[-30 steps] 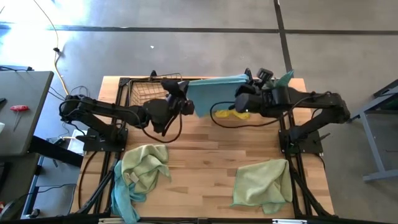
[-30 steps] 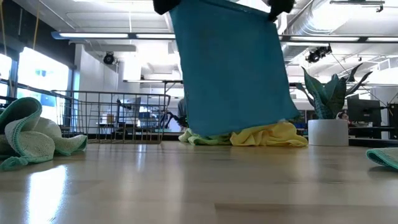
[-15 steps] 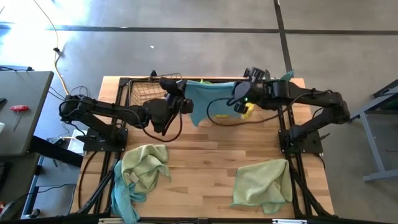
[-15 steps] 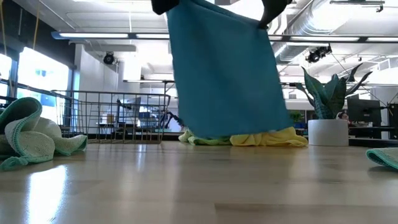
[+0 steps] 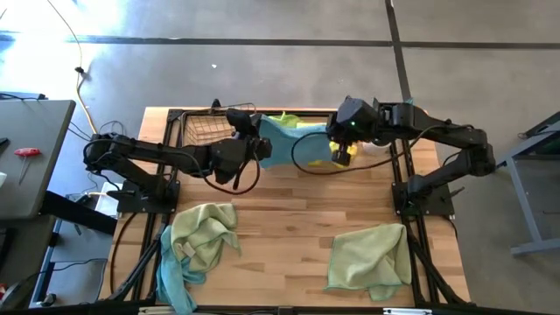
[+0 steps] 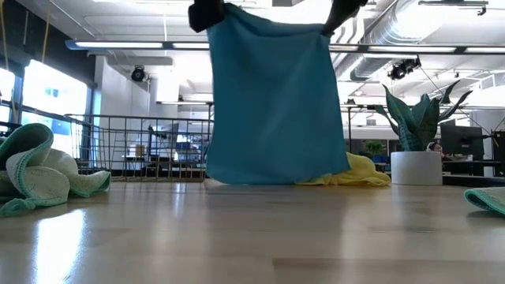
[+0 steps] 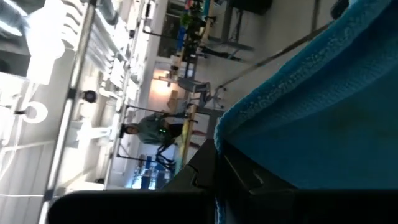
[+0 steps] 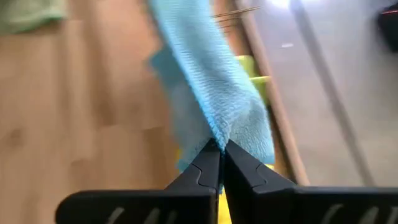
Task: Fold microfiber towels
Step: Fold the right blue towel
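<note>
A blue towel (image 6: 272, 99) hangs over the far middle of the table, held up by both grippers at its top edge. My left gripper (image 5: 260, 145) is shut on its top left corner and my right gripper (image 5: 337, 142) on its top right corner. In the low view the left gripper (image 6: 207, 12) and right gripper (image 6: 343, 11) show at the towel's two top corners. The towel's lower edge (image 6: 268, 181) reaches down to the table top, in front of a yellow towel (image 6: 359, 170) that lies there. My left gripper pinches the towel's top left corner (image 7: 231, 127) between its two fingers, coming in level from the table's left. The towel hangs below it. My right gripper pinches the towel's top right corner (image 8: 219, 132) between its two fingers, slanting down from the table's right. The towel hangs down from the fingers, and its top edge sags a little between the two holds.
A wire basket (image 5: 206, 131) stands at the far left. A lime towel (image 5: 284, 117) lies behind the hanging one. A pale green towel (image 5: 367, 258) lies near right, and a green and blue heap (image 5: 197, 241) near left. A potted plant (image 6: 416, 154) stands beyond on the right.
My right gripper has tipped its fingers downward and swung a little toward the left gripper. The towel's top edge has shortened and slackened. The towel has sunk, and its lower edge has come down from above the yellow towel to the table top.
</note>
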Robot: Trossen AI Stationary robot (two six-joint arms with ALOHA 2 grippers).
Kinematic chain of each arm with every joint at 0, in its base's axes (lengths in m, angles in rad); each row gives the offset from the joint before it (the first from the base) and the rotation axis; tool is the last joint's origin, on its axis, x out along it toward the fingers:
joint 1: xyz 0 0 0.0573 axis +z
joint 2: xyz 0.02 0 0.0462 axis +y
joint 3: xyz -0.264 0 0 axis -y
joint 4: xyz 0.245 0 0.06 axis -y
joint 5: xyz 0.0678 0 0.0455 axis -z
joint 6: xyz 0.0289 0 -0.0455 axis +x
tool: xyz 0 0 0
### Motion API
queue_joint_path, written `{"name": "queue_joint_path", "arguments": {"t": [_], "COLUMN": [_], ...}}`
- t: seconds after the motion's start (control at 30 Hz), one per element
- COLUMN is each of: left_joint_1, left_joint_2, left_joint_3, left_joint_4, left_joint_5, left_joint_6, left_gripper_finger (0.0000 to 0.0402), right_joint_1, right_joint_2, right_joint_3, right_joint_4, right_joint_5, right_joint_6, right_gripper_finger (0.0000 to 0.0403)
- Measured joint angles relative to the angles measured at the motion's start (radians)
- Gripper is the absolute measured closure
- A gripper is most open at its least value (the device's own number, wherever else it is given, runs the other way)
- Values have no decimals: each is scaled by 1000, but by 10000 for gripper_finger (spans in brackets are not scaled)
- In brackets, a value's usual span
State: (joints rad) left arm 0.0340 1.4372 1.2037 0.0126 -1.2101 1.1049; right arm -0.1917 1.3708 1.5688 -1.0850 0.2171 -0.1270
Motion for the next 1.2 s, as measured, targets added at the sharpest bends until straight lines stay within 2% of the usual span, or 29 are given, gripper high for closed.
{"name": "queue_joint_path", "arguments": {"t": [0.07,0.47,0.83,1.03,1.2], "left_joint_1": [-8,-95,-135,-135,-135], "left_joint_2": [0,1,1,1,1], "left_joint_3": [0,0,0,0,0], "left_joint_4": [-42,-157,-152,-151,-151], "left_joint_5": [28,192,196,194,197], "left_joint_6": [-61,-306,-320,-343,-363], "left_gripper_finger": [401,402,402,402,402], "right_joint_1": [3,63,82,82,82], "right_joint_2": [0,0,0,0,0], "right_joint_3": [0,0,0,0,0], "right_joint_4": [-32,-149,-170,-173,-172], "right_joint_5": [-54,-67,-68,-68,-69], "right_joint_6": [20,74,85,83,123], "right_gripper_finger": [403,403,367,398,387]}}
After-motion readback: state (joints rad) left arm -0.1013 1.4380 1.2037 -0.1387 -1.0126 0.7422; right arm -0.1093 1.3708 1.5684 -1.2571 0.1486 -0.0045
